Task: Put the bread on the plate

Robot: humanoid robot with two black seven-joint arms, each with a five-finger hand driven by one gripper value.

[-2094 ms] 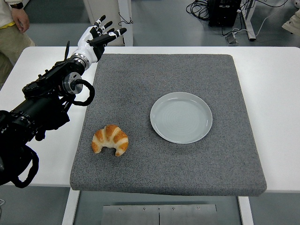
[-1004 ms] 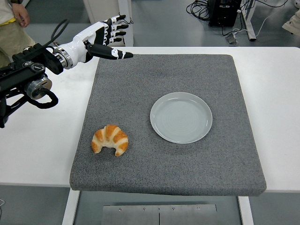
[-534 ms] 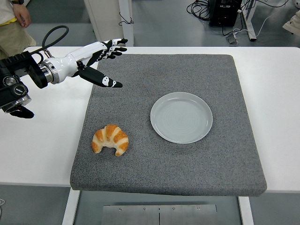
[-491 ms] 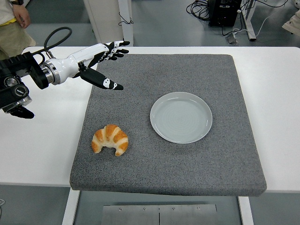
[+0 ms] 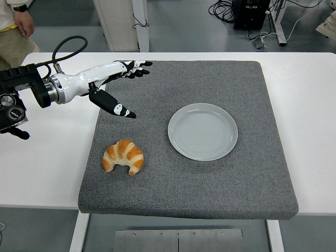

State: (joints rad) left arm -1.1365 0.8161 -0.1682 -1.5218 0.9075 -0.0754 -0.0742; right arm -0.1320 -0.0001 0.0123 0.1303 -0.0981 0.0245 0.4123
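Left hand (image 5: 107, 84) spread wide (holding nothing) above croissant (image 5: 123, 156); plate (image 5: 202, 131) unmarked

Single head view, high on robot's side, facing forward and down; table (image 5: 310, 105) near edge at bottom, mat (image 5: 210, 189) filling middle, floor beyond fingers (image 5: 137, 69).

L hand (image 5: 107, 84) has swung from raised at mat's far-left corner down & back toward robot, thumb now lower, nearer croissant (image 5: 123, 156).
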